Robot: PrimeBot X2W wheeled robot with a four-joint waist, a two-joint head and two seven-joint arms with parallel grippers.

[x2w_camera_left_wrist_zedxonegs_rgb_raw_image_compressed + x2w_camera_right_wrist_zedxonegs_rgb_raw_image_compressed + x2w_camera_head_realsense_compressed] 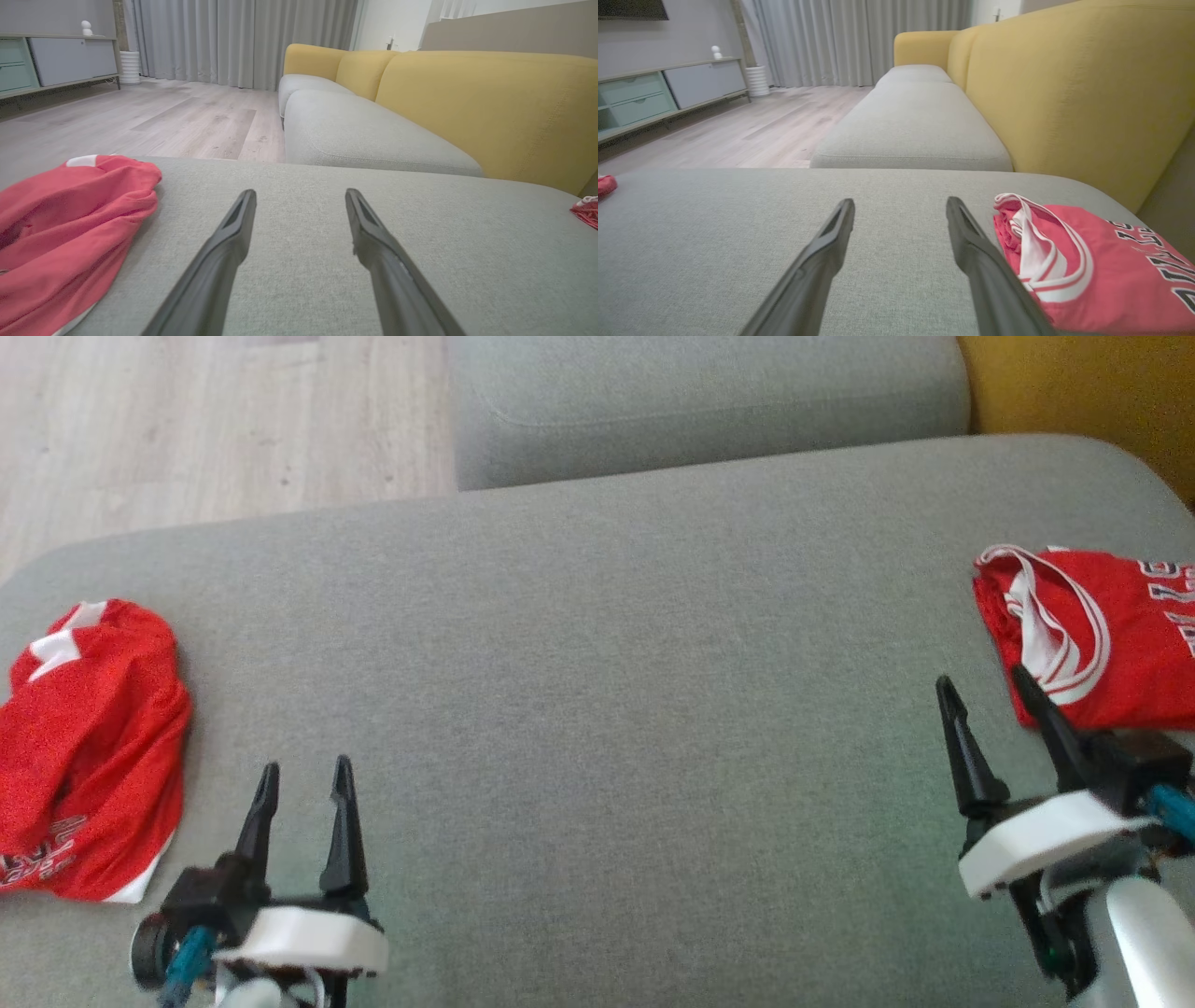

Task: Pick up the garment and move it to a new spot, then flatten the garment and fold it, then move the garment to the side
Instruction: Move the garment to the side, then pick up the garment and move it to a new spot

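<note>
Claw status: we read the left claw (306, 765) at the lower left of the head frame as spread wide, with nothing between its fingers and the grey seat cushion (597, 663) beneath it. We read the right claw (984, 677) at the lower right as likewise spread and carrying nothing.

Garment position: we find a red folded jersey (1102, 644) at the right edge of the head frame. It lies flat on the cushion as a compact rectangle, white-trimmed neckline on top, dark lettering running off the frame. One finger of the right claw overlaps its lower left corner in the head frame. In the right wrist frame that finger lies just beside the jersey's near edge, and we cannot tell whether it touches the cloth.

Progress: we judge the pick-up, flattening, folding and move to the side as done for this jersey, since it lies folded at the side of the cushion with neither claw gripping it.

Outstanding: we note a second red crumpled garment (93, 756) at the left edge of the head frame, bunched and unfolded, near the left claw but apart from it. If the task covers it too, we judge that the whole cycle is left to do for it
</note>
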